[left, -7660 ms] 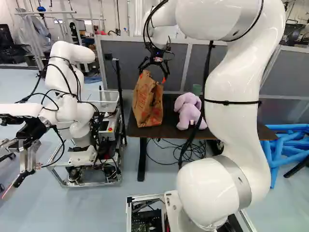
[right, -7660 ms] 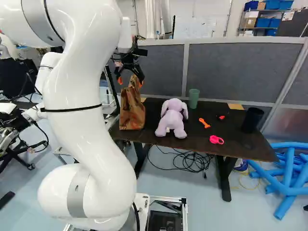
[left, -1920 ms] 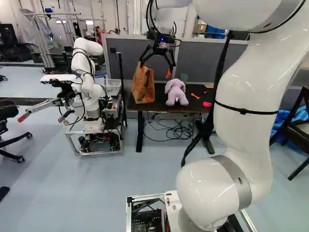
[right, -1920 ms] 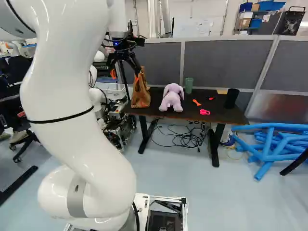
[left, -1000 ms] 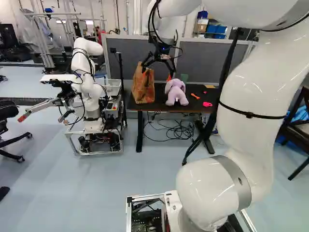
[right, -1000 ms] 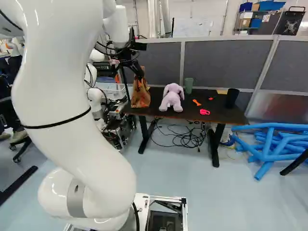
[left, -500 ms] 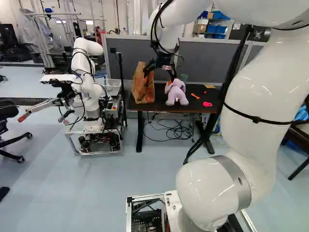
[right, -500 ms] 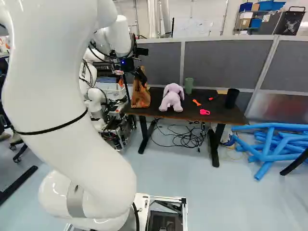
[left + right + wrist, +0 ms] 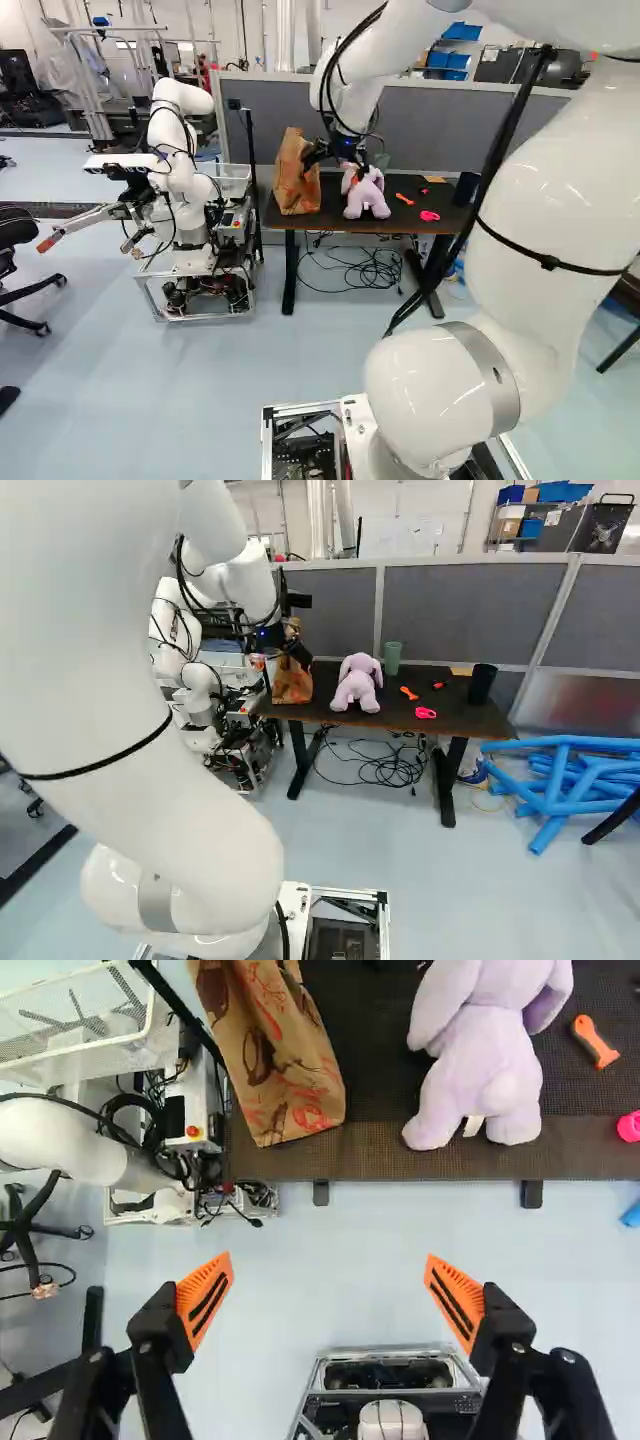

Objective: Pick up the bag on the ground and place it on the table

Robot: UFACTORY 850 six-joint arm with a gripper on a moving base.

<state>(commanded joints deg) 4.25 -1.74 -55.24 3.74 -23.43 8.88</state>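
My gripper (image 9: 336,160) hangs in front of the dark table (image 9: 400,232), at about the height of the bag's upper part in the left base view. In the wrist view the gripper (image 9: 328,1295) stands open, its orange pads wide apart with only floor seen between them. The brown paper bag (image 9: 296,180) with red print stands upright on the table's left end, apart from the fingers; the wrist view shows the bag (image 9: 285,1055) ahead of the left-hand finger. In the right base view my arm covers part of the bag (image 9: 291,685).
A purple plush toy (image 9: 357,683), green cup (image 9: 392,658), black cup (image 9: 482,683), orange piece (image 9: 409,693) and pink piece (image 9: 425,713) share the tabletop. Another robot (image 9: 178,190) stands left of the table. Cables (image 9: 385,764) lie underneath; blue tubes (image 9: 560,780) lie to the right.
The base has backed away since the oldest frames, then stayed still. My open gripper has left the bag's top, coming lower and nearer the base. The bag keeps its place on the table.
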